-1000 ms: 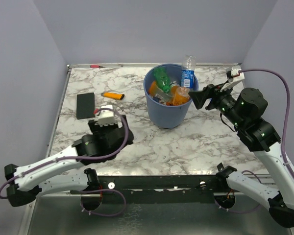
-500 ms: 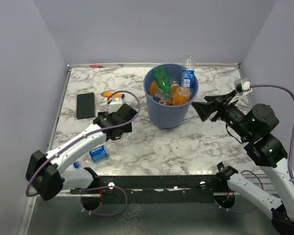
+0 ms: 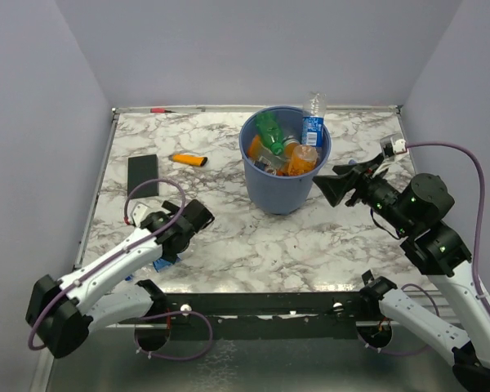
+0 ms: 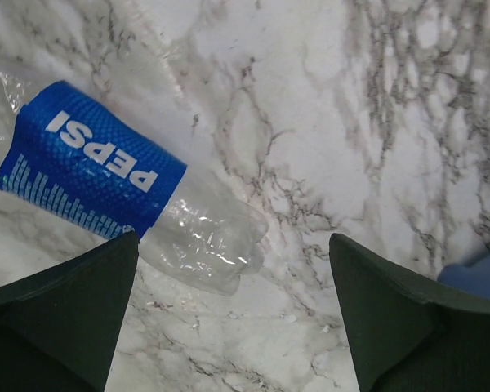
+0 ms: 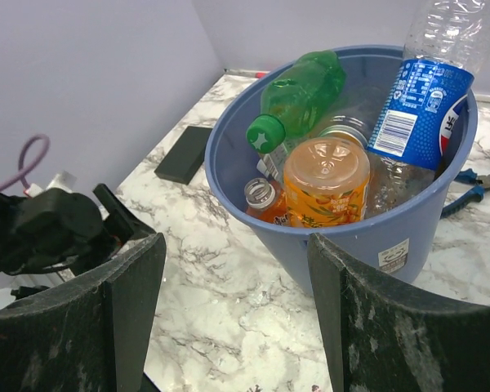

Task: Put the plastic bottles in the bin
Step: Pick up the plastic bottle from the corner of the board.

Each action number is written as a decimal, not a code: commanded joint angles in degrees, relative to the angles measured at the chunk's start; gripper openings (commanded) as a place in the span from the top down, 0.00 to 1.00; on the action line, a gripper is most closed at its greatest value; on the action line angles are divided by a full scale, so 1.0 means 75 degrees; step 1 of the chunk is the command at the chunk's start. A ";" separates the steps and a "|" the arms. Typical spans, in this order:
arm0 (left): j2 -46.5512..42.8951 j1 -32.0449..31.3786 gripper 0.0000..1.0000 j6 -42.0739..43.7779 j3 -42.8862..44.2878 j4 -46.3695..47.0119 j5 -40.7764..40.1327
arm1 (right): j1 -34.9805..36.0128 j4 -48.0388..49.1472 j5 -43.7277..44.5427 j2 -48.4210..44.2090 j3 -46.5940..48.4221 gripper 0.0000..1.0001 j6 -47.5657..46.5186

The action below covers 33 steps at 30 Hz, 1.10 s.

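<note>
Finding one: a clear Pepsi bottle (image 4: 90, 181) lies on its side on the marble table (image 4: 376, 106) at the front left, outside the bin (image 3: 282, 194). It is the only loose bottle I can make out.

Finding two: the left gripper (image 4: 233, 245) hangs directly over that bottle, its fingers (image 4: 65, 318) spread as wide as they go and gripping nothing. In the wrist view only the bottle's base end sits inside the gap. The blue label and the rest of the body run off up and away, past the finger on that side.

Finding three, the critical one: the bottle's long axis runs diagonally, closer to the line along which the fingers close than square across it. In my judgement, closing from this pose would catch the base at a slant and likely squeeze it out. The wrist wants turning until the fingers straddle the body, and shifting toward the label.

Finding four: the right gripper (image 3: 327, 184) is held beside the bin, facing it, fingers partly apart and empty. It is well away from the loose bottle, so the left arm is the nearer one.

Finding five: the bin holds a green bottle (image 5: 304, 91), an orange bottle (image 5: 327, 181) and a blue-labelled clear bottle (image 5: 425, 94) leaning on the rim.
</note>
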 commanded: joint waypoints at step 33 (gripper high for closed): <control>0.0067 0.0280 0.38 -0.1754 -0.2473 0.2755 0.0221 | 0.0094 -0.0297 -0.0159 0.0440 0.0360 0.26 0.0032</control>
